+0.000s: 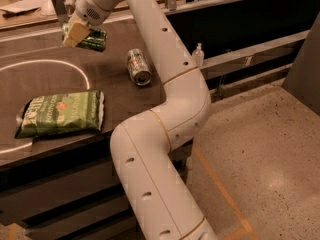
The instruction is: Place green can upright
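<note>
- While the task is not yet done, the green can is held sideways, long axis roughly level, at the far left of the table. It hangs well above the tabletop.
- Gripper: top left of the view, over the back part of the table. 1 tan finger pad crosses the can's left end and the 2nd is hidden behind it. The fingers appear closed on the can.
- Arm: white, rising from the lower edge and bending left across the table, which brings the wrist in from the side.
- Hold, as a judgement: a grasp across the body leaves the wrist free to turn the can base-down.
- Silver can: on its side, right of the green can and apart from it. It is not the item wanted.
- Chip bag: flat near the front edge, well apart from the gripper.
- White arc: painted on the tabletop between can and bag.
- Next move, likely: 1 quarter-turn, then setting down on bare table. A tilted release could tip the can.
</note>
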Controlling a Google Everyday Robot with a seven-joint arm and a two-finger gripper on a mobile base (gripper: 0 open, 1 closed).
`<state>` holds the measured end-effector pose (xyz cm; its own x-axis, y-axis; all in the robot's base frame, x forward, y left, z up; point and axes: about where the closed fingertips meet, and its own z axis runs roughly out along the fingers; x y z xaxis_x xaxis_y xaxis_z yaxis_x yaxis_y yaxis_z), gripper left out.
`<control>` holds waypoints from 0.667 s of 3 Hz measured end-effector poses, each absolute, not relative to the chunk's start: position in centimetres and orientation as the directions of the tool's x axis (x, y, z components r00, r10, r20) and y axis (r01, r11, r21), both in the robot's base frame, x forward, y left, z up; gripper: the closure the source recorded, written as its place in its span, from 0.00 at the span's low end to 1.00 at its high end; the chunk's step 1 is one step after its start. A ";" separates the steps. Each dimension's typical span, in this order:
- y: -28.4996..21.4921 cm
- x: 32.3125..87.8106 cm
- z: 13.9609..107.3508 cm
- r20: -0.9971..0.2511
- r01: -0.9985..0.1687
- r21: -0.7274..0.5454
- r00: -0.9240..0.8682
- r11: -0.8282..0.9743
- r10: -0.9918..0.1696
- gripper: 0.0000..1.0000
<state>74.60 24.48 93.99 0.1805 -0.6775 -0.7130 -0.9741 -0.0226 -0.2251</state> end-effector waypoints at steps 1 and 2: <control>24.5 74.6 94.0 -0.713 -0.974 -0.225 0.180 -0.023 -0.678 1.00; 24.7 74.3 93.1 -0.640 -0.975 -0.220 0.173 -0.037 -0.748 1.00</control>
<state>74.31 24.70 93.05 0.1731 -0.7482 -0.6405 -0.9748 -0.0370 -0.2202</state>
